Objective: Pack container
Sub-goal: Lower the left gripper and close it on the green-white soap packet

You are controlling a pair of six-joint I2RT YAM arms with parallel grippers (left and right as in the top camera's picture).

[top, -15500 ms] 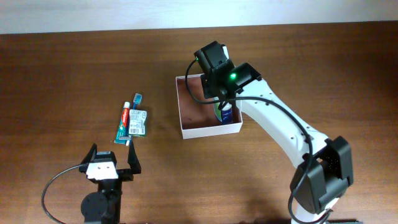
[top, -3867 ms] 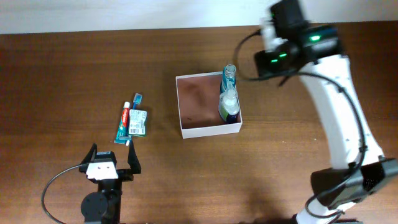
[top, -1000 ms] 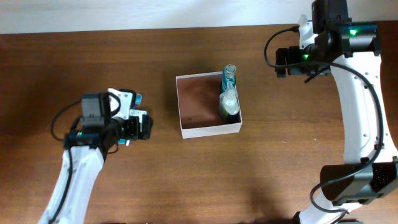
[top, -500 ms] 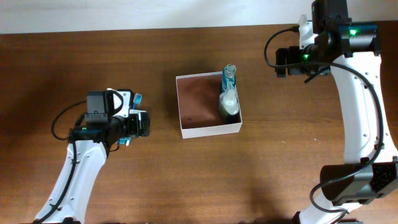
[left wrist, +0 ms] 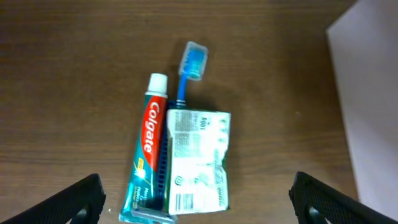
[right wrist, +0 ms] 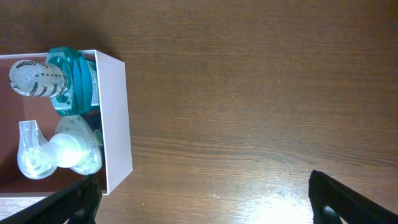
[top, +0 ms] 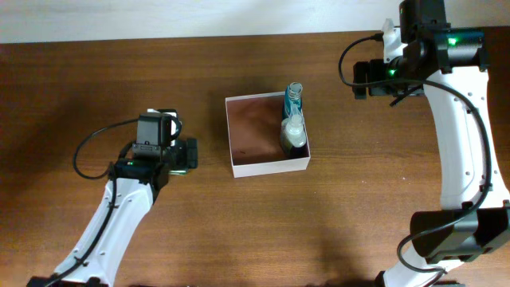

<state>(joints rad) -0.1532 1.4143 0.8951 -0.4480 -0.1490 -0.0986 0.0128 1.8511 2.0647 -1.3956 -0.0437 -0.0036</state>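
The container (top: pixel 249 137) is a square white box with a reddish-brown inside, at mid-table. Two bottles stand against its right wall: a teal one with a white cap (right wrist: pixel 45 77) and a clear spray bottle (right wrist: pixel 57 149). My left gripper (top: pixel 182 155) hovers open, left of the container. In the left wrist view, it (left wrist: pixel 196 190) straddles a Colgate toothpaste tube (left wrist: pixel 148 146), a blue toothbrush (left wrist: pixel 191 62) and a white printed packet (left wrist: pixel 199 158), touching none. My right gripper (top: pixel 360 80) is open and empty, raised to the right of the container (right wrist: pixel 115 118).
Bare brown wood surrounds the container. The container's white wall (left wrist: pixel 367 99) shows at the right edge of the left wrist view. A pale wall strip (top: pixel 159 16) borders the table's far edge.
My left arm has moved right and now covers the toiletries in the overhead view. The right arm has moved up and away from the container; the container has not moved, but the bottles have shifted.
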